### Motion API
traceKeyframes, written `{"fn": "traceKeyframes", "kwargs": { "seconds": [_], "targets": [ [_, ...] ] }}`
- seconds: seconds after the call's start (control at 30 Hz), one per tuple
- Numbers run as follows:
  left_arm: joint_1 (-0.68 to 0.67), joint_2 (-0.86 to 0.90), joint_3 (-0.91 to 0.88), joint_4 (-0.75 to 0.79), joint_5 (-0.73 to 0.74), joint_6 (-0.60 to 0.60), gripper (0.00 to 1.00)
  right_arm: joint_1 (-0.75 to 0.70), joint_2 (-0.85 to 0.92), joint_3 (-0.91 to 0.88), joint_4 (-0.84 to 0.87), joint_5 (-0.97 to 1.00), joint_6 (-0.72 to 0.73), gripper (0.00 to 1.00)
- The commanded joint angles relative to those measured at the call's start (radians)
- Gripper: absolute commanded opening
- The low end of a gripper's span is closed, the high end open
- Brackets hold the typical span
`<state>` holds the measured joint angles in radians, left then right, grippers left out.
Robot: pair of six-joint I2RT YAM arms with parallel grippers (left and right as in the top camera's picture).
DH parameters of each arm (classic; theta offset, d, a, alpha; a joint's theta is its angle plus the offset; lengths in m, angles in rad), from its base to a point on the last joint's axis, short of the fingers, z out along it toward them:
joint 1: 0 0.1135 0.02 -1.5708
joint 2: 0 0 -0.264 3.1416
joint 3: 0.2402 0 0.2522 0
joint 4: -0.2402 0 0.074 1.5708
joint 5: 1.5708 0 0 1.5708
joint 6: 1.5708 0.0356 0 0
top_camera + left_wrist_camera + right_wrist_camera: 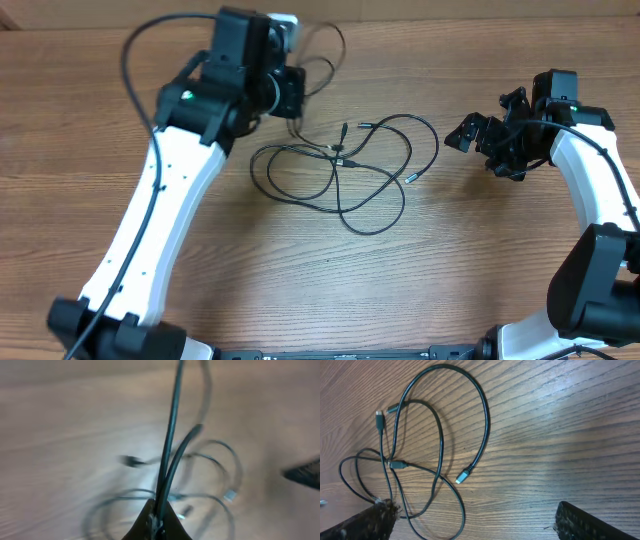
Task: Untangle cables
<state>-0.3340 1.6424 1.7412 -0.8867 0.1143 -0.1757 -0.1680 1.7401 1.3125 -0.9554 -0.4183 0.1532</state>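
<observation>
Two strands of the cables (345, 175) are pinched between the pressed-together jaws of the left gripper (157, 521). The right gripper (472, 522) is held spread wide, with the loops laid out ahead of its jaws.

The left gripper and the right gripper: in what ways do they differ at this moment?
The left gripper is shut, pinching strands of the cables; the right gripper is wide open and holds nothing. The left gripper is high above the tangle; the right gripper is apart from it. Both are black and above the wooden table.
</observation>
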Motion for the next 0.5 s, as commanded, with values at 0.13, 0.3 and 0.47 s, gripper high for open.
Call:
{"fn": "traceKeyframes", "kwargs": {
  "seconds": [0.13, 0.3, 0.47],
  "targets": [
    [0.089, -0.013, 0.014, 0.004, -0.535, 0.011, 0.04, -0.002, -0.025, 0.009, 0.003, 0.003, -0.001, 1.0],
    [0.179, 0.008, 0.014, 0.005, -0.676, 0.012, 0.04, -0.002, -0.025, 0.009, 0.004, 0.003, -0.001, 1.0],
    [0.293, 0.049, 0.013, 0.006, -0.666, 0.012, 0.04, -0.002, -0.025, 0.009, 0.004, 0.004, -0.001, 1.0]
  ]
}}
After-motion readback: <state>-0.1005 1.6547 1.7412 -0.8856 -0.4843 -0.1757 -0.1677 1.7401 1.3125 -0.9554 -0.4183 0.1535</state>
